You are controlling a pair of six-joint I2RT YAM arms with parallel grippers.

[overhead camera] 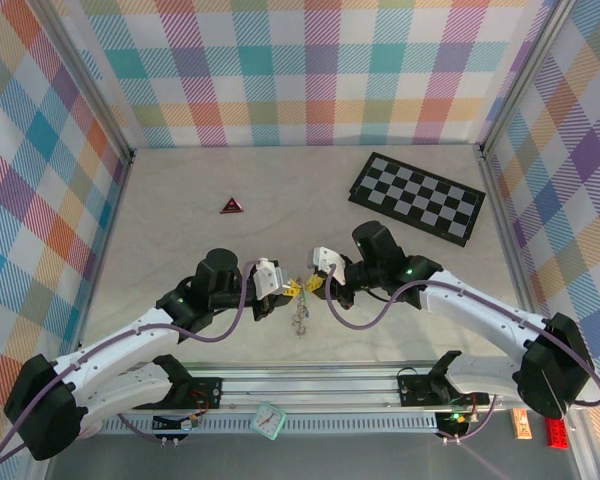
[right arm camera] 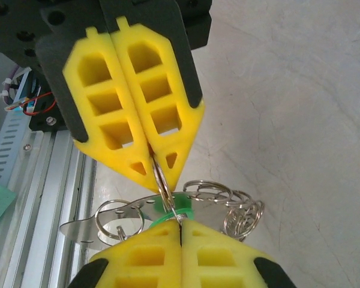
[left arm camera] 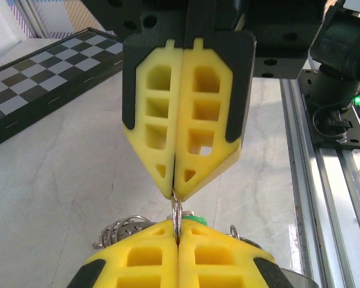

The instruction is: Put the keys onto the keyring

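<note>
Chequered board (overhead camera: 416, 197) and red triangle (overhead camera: 230, 206) lie well apart.

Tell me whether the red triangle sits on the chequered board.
No, the red triangle lies on bare table, apart from the chequered board.

silvery keyring (overhead camera: 300, 318), black-and-white chequered board (overhead camera: 417, 197), pastel plaid walls (overhead camera: 300, 70).

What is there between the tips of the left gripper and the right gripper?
A thin metal ring spans the gap, pinched by the shut left gripper and the shut right gripper. Both wrist views show it.
</note>
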